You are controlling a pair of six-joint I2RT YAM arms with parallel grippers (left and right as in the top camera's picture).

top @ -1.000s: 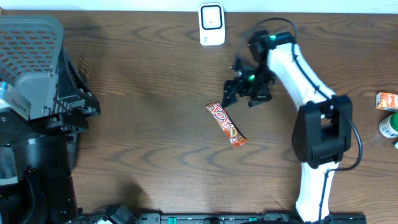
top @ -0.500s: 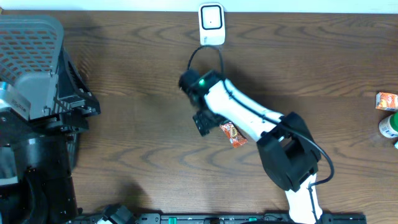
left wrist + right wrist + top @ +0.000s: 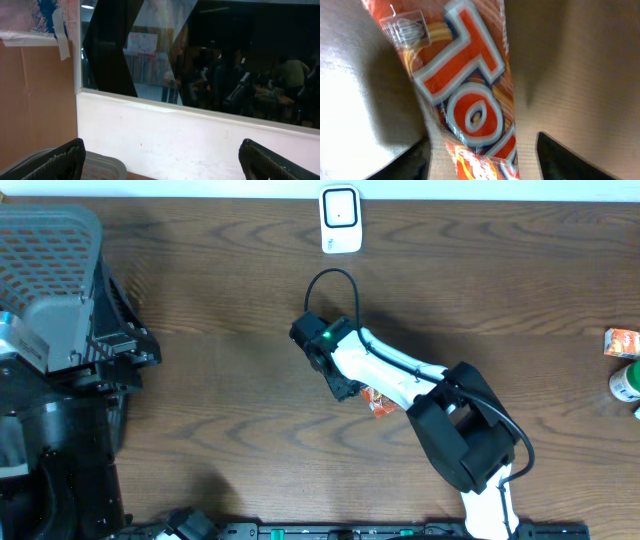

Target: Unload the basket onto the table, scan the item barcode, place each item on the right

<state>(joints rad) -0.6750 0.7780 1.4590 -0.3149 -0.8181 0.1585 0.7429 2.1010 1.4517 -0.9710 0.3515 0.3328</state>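
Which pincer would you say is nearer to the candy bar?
Right. The right pincer straddles the candy bar, one finger each side; the left pincer faces a wall, nowhere near it.

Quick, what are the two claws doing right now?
Left claw: open, holding nothing.
Right claw: open around the candy bar, not gripping yet.

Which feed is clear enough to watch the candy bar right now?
Right wrist: candy bar fills frame, slightly soft, table washed out at left. Overhead: sharp, evenly lit, but right arm hides most of the bar. Left wrist: only a dim, reflective window, white wall, cardboard and basket edge.
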